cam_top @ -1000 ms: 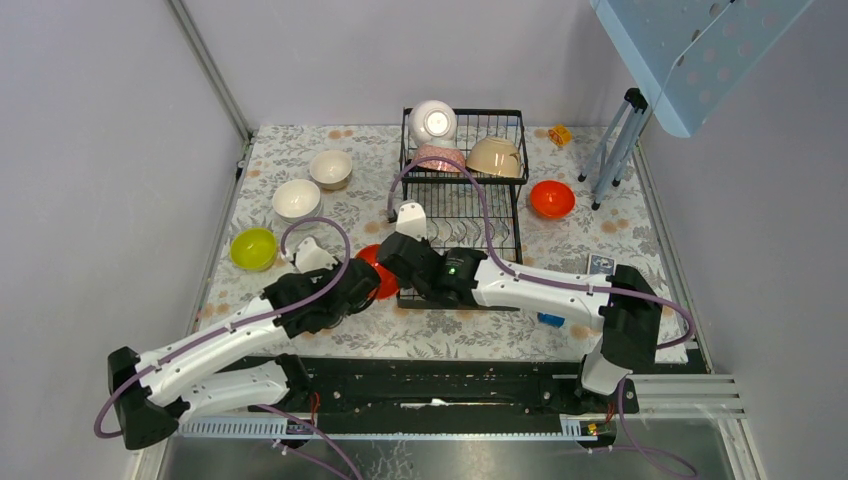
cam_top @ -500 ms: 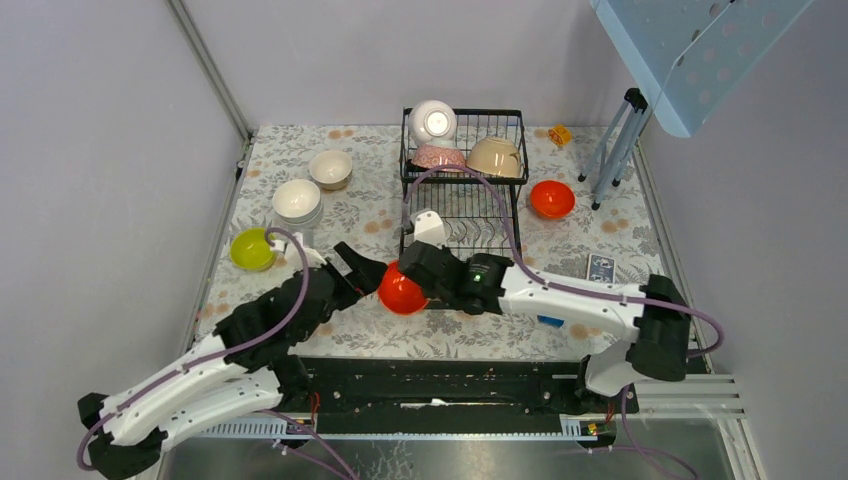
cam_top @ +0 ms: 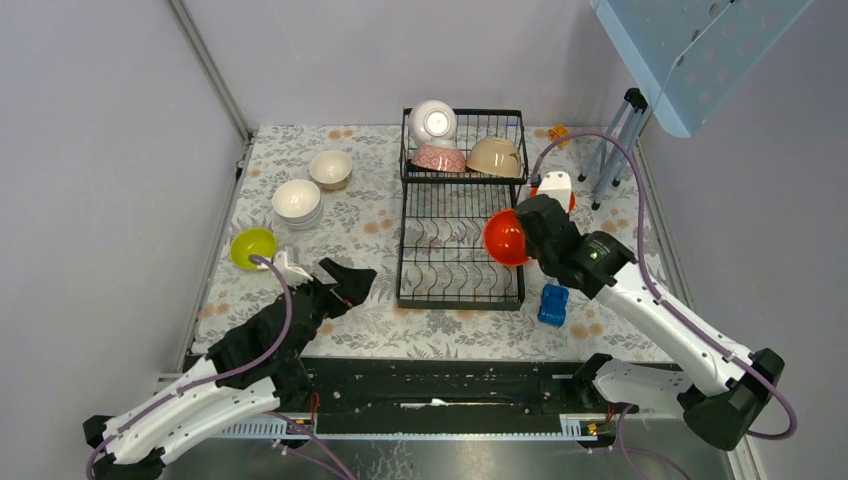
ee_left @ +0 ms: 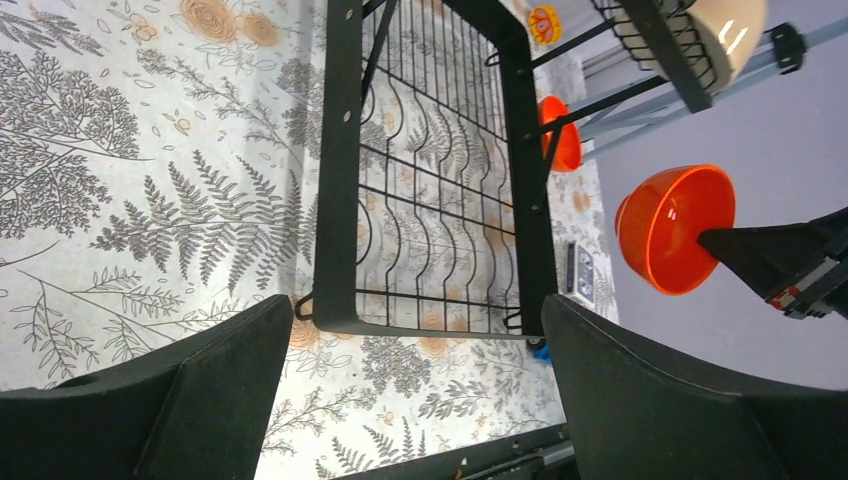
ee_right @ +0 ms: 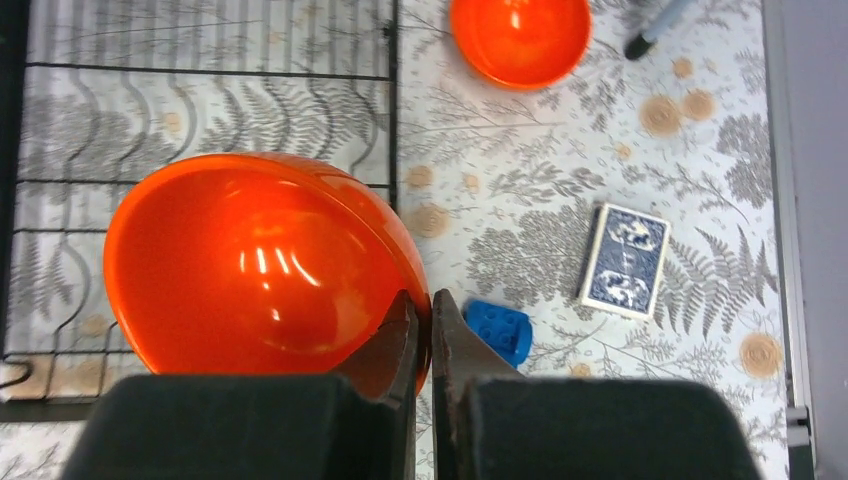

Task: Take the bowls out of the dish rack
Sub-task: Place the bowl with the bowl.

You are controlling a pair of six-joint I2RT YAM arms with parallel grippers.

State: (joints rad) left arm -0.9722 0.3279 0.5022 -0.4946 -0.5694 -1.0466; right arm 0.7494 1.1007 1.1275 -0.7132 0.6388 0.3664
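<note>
- The dish rack (cam_top: 460, 215) hasn't budged; its lower tray is bare, and three bowls (cam_top: 438, 157) still sit in the upper basket.
- The right gripper (ee_right: 421, 320), pinched tight on the orange bowl (cam_top: 505, 237) by its rim, has swung it from the rack's front-left corner to its right edge, likely bound for the table (cam_top: 370, 215) near the second orange bowl (ee_right: 520, 35).
- The left gripper (cam_top: 345, 283) has let go: it is spread wide, empty, and near-left of the rack.

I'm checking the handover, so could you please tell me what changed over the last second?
The left tool let go of the orange bowl and rose a little, open. The right tool, shut on its rim, carried it right, over the right edge of the rack. The other bowls stayed put.
</note>
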